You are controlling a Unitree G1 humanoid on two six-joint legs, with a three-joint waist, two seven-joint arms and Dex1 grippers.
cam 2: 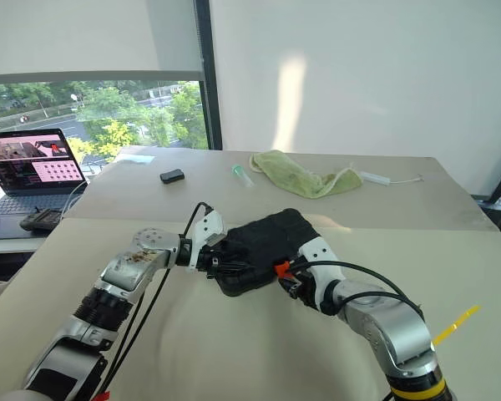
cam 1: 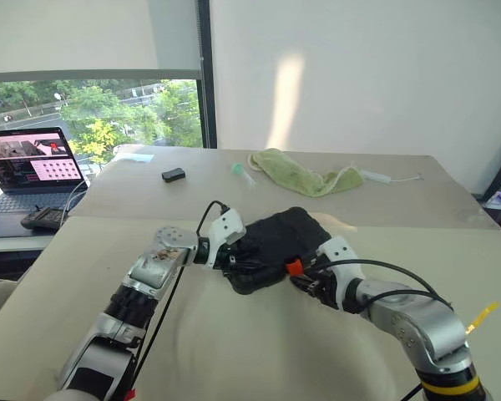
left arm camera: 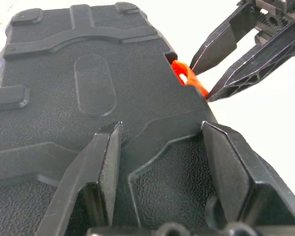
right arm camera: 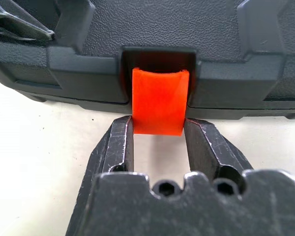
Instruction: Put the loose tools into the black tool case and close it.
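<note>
The black tool case [cam 1: 275, 238] lies closed on the beige table, its textured lid [left arm camera: 93, 83] facing up. My left gripper [cam 1: 236, 253] rests on the lid's left end, with its open fingers [left arm camera: 105, 162] spread flat on the shell. My right gripper [cam 1: 303, 276] is at the case's front edge. Its two fingers [right arm camera: 122, 142] sit tight against either side of the small orange latch [right arm camera: 158, 101], which hangs down from its notch. The loose tools are out of view.
A green cloth [cam 1: 305, 175], a small black box [cam 1: 173, 175], a small tube [cam 1: 243, 174] and a thin white item [cam 1: 388, 178] lie on the far table. A laptop [cam 1: 29, 167] and a controller [cam 1: 42, 219] sit on a side desk at the left.
</note>
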